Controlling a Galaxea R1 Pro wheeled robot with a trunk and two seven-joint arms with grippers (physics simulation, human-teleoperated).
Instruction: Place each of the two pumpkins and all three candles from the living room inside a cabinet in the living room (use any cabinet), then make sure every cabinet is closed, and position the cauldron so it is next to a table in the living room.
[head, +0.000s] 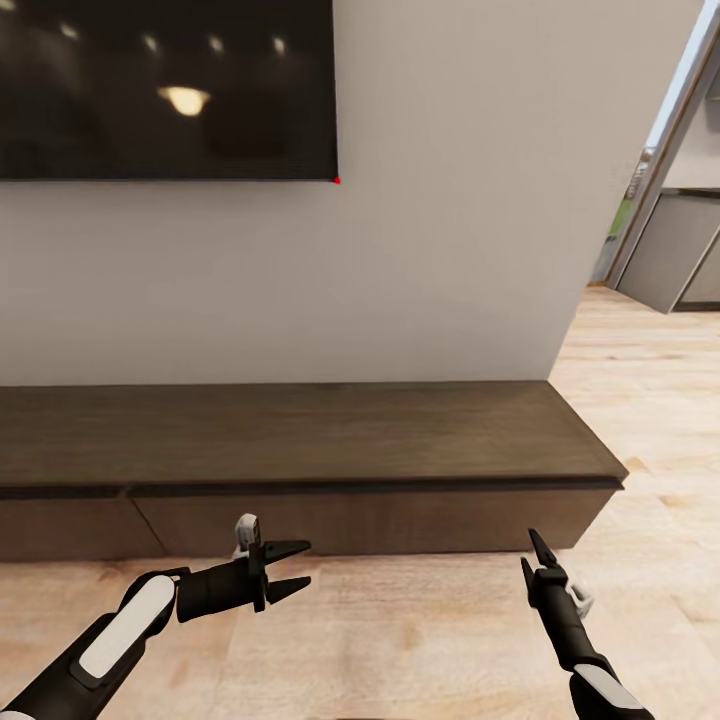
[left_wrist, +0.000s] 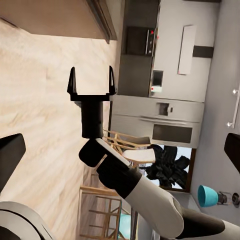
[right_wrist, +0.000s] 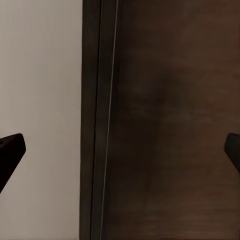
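Head view: both arms hang low before the shut cabinet (head: 300, 440), which stretches along the wall from nine to three o'clock under a dark screen (head: 165, 88).
Left gripper (head: 297, 568), at seven o'clock, has its fingers parted and empty; right gripper (head: 535, 558), at five o'clock, is likewise spread and empty. Left wrist view: the right gripper (left_wrist: 92, 82) gapes over floor (left_wrist: 35, 100). Right wrist view: cabinet (right_wrist: 175, 120) front close ahead, fingertips (right_wrist: 10, 150) wide apart.
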